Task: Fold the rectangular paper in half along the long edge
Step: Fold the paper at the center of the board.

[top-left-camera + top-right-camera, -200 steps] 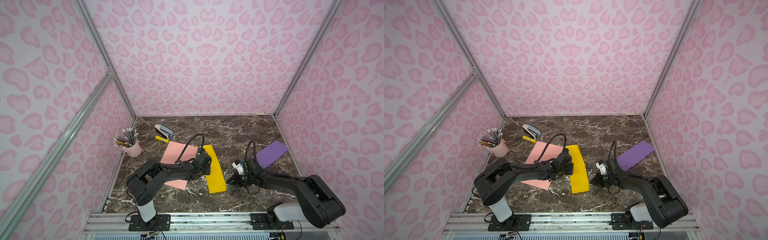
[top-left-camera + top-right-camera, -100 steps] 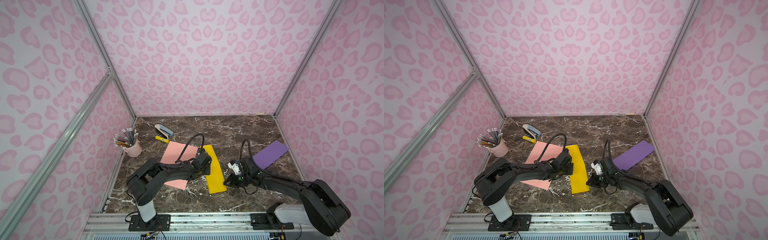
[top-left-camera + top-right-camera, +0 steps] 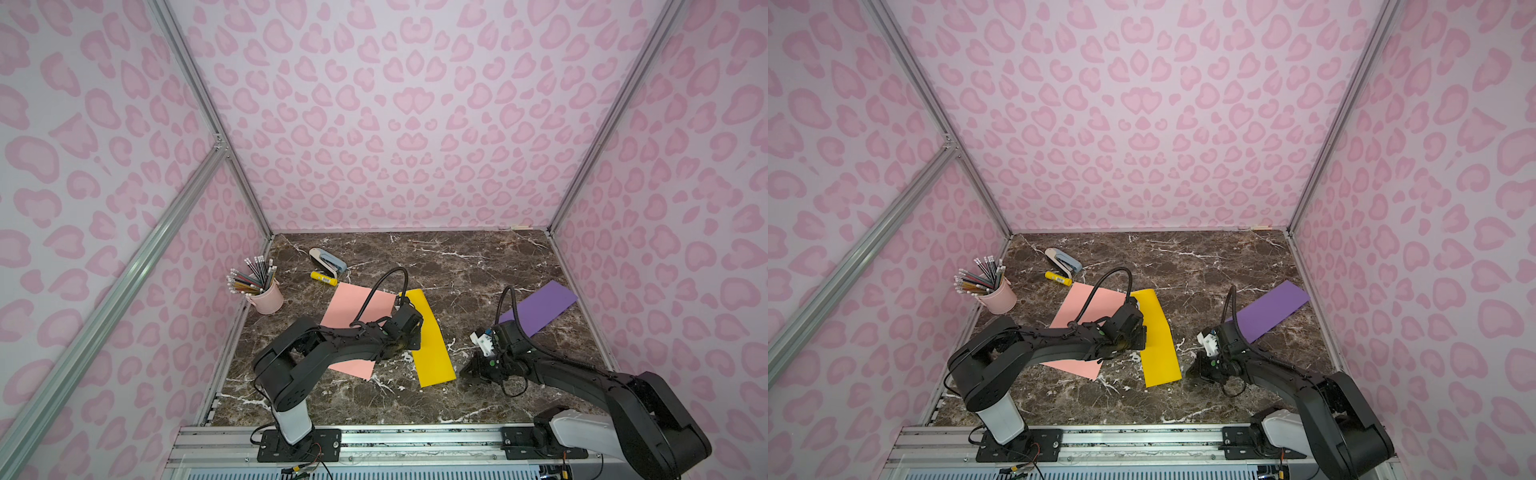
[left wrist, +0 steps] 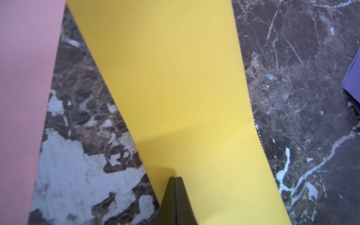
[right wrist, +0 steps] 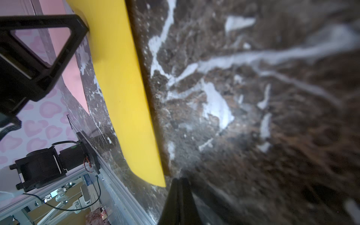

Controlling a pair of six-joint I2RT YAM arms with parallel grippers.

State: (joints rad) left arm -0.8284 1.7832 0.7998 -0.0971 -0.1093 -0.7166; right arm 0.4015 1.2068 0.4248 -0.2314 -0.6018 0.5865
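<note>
Mid-table: yellow paper [image 3: 430, 336] lies flat, a narrow strip. Long axis runs back-to-front, near end swung a bit twd robot's right. L gripper [image 4: 176, 178] clenched, tips down on the sheet by its left long edge, pinching nothing. R gripper [image 5: 180, 180] clenched too, low over table [image 3: 478, 266], just beside the near right corner. Dark marble top w/ white veins. Pink-patterned walls [image 3: 395, 124].

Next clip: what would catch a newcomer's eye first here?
The bright yellow paper lying mid-table between both arms, with the left pincer shut over its edge and the right pincer shut, low beside its near corner. Then the pink sheet partly under the left arm and the purple sheet near the right wall.
</note>
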